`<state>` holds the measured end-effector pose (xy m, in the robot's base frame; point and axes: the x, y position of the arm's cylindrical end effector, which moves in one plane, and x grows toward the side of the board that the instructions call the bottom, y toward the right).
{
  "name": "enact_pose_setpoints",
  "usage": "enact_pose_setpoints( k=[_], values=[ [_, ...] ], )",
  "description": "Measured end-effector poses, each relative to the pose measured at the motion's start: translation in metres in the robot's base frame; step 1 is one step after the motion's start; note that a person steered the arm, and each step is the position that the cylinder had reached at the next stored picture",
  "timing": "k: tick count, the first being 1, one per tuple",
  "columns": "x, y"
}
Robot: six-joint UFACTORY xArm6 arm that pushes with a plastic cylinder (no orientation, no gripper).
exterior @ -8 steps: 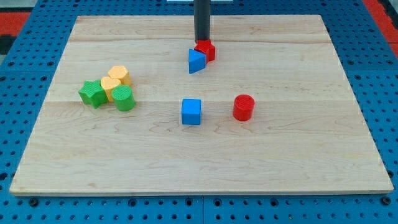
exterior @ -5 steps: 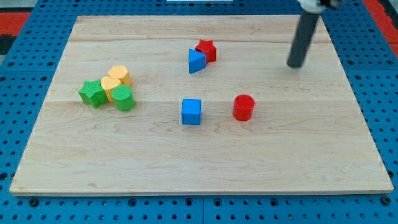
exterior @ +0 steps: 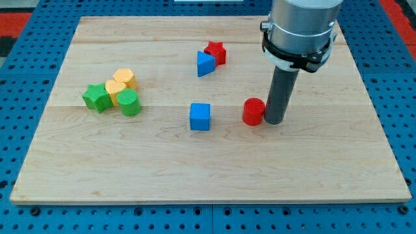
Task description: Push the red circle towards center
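No fingers on this rig: a plain rod, nothing to open or close. My tip (exterior: pixel 273 121) sits on the board (exterior: pixel 325 169), right against the red circle (exterior: pixel 253 112), on its side toward the view's right.

Red circle lies just right of board centre, with the blue cube (exterior: pixel 200 116) a short way off toward the view's left.

Risks, as I judge them:
- Push line runs straight at the blue cube; too long a stroke would drive the circle into it.
- Off-centre contact on a round block could let it roll off the tip, toward the view's top or bottom.

Hard to see: the rod covers the circle's right edge, so true contact is unconfirmed. The arm's upper part is cut off at the view's top.
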<state>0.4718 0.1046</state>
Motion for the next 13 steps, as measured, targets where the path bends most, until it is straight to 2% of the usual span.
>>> enact_pose_setpoints(
  k=[1, 4, 5, 8, 13],
  values=[
    [0.003, -0.01],
    [0.009, -0.094],
    [-0.003, -0.103],
    [-0.054, -0.103],
    [-0.085, -0.084]
  ],
)
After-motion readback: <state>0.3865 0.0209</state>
